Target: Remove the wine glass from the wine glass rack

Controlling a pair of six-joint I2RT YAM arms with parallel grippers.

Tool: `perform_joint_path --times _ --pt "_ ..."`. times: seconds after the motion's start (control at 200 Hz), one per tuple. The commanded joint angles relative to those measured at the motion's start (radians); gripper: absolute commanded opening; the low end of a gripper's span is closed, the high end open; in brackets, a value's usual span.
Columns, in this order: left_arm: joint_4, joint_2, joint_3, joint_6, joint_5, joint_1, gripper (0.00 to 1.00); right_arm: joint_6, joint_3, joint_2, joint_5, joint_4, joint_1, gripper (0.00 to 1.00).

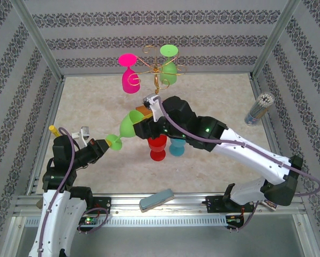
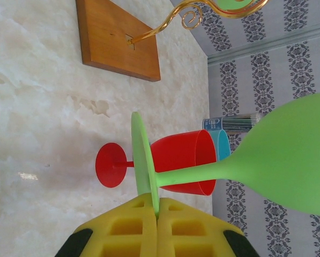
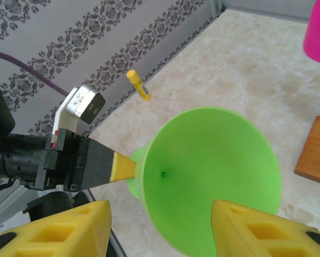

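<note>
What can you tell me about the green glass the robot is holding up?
It's a bright green wine glass, looking like smooth plastic: round bowl, thin stem, flat round foot. It's empty and tipped sideways in the air above the table. The left gripper pinches its foot between yellow pads. The right gripper is open, one finger on each side of the bowl's near rim.

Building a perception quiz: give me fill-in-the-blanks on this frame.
The left hand holds the green glass by its foot; the right hand is ___.
The red glass stands on the table beside a ___ one.
The rack holds ___ hanging glasses.
Missing: open; blue; two.
</note>
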Motion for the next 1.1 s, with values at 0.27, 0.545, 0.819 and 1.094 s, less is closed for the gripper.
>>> perform_joint_path --times 0.27,0.545,0.819,1.094 --pt "0.045 -0.024 -0.015 0.001 0.018 0.016 0.00 -0.025 0.058 0.063 -0.070 0.015 -0.010 0.50" --pt "0.041 -0.022 -0.023 -0.002 0.013 0.016 0.00 -0.030 0.078 0.095 -0.098 0.014 -0.014 0.34" --pt "0.047 -0.012 -0.020 -0.003 0.010 0.016 0.00 -0.034 0.083 0.106 -0.126 0.016 -0.016 0.05" --pt "0.050 -0.002 0.001 -0.014 0.002 0.016 0.00 -0.033 0.073 0.101 -0.147 0.020 -0.017 0.00"
